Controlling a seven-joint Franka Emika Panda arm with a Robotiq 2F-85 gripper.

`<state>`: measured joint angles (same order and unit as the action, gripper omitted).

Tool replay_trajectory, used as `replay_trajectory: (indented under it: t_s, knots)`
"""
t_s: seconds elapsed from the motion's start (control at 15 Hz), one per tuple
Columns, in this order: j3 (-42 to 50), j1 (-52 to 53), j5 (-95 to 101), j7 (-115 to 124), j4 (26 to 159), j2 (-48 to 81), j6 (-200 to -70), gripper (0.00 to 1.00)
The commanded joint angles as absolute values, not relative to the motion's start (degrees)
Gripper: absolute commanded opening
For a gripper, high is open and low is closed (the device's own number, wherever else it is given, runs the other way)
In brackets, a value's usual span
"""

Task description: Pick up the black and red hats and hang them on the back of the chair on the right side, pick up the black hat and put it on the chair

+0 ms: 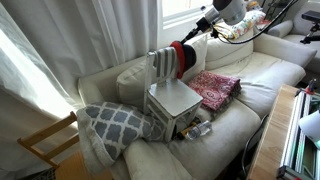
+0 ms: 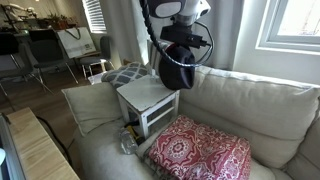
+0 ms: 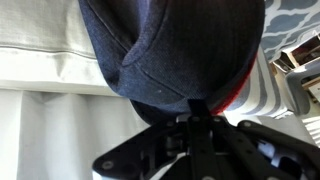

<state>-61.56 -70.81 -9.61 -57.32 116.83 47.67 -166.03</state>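
Observation:
My gripper is shut on the black hat, which hangs from it just above the back edge of the small grey-white chair standing on the couch. In an exterior view the gripper reaches down from the upper right and the black hat hangs right next to the red and black hat, which sits on the right side of the chair's back. In the wrist view the black hat fills the top above the jaws, with a red edge and chair slats beside it.
A pink patterned cloth lies on the couch seat beside the chair. A grey patterned pillow lies on the chair's other side. Small items sit under the chair. A bare wooden chair stands off the couch.

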Motion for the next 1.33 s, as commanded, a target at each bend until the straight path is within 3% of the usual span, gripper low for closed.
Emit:
replay_trajectory:
  t_s: [0.0, 0.07, 0.13, 0.2, 0.33, 0.73, 0.93, 1.2, 1.27]
  knots:
    - [-61.69, -71.48, -8.3, -55.99, 115.99, 48.79, -164.9, 0.0]
    - [-61.74, -71.6, -8.39, -55.77, 115.92, 48.74, -164.78, 0.01]
    - [-61.9, -71.78, -8.53, -55.56, 115.84, 48.81, -164.65, 0.26]
    - [-61.95, -71.88, -8.61, -55.31, 115.75, 48.86, -164.53, 0.26]
    - [-62.04, -72.02, -8.68, -54.77, 115.54, 49.02, -164.57, 0.39]
    - [-62.36, -72.12, -9.28, -51.73, 115.22, 49.61, -164.26, 0.85]
    - [-62.9, -72.26, -9.2, -50.17, 115.1, 50.45, -163.97, 0.85]
    - [-63.41, -72.26, -8.97, -48.65, 114.87, 51.51, -163.65, 0.59]
    - [-63.5, -72.3, -8.95, -48.38, 114.81, 51.73, -163.54, 0.59]
